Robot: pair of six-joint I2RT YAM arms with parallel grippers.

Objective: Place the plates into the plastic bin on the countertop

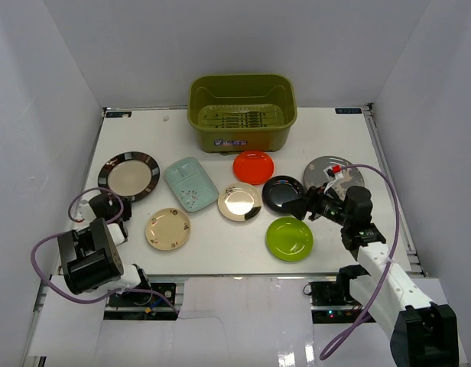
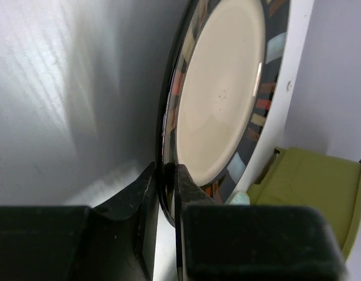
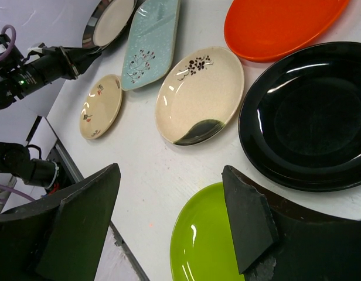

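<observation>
The olive-green rectangular plastic bin (image 1: 243,131) stands at the upper middle of the top view, on the far part of the flat white desk (image 1: 220,256). All eight plates lie on the desk below it.

At the left is the round black-rimmed cream plate (image 1: 128,175). The left jaws are closed narrow on its near rim. In the left wrist view the dark rim sits between the two black fingers (image 2: 139,205) and touches them.

To the right of this plate lies the pale teal rounded-rectangular plate (image 1: 190,183), then the cream-brown round plate (image 1: 240,202). The beige floral round plate (image 1: 168,228) is at the lower left of that one.

The red round plate (image 1: 253,167) is just below the bin, and the glossy black round plate (image 1: 284,193) is beside it at the lower right. The grey patterned round plate (image 1: 318,172) is near the right edge. The lime green round plate (image 1: 289,238) is the lowest in the frame.

The right jaws stand wide apart and hold nothing. They are well above the gap between the lime green round plate and the glossy black round plate.
</observation>
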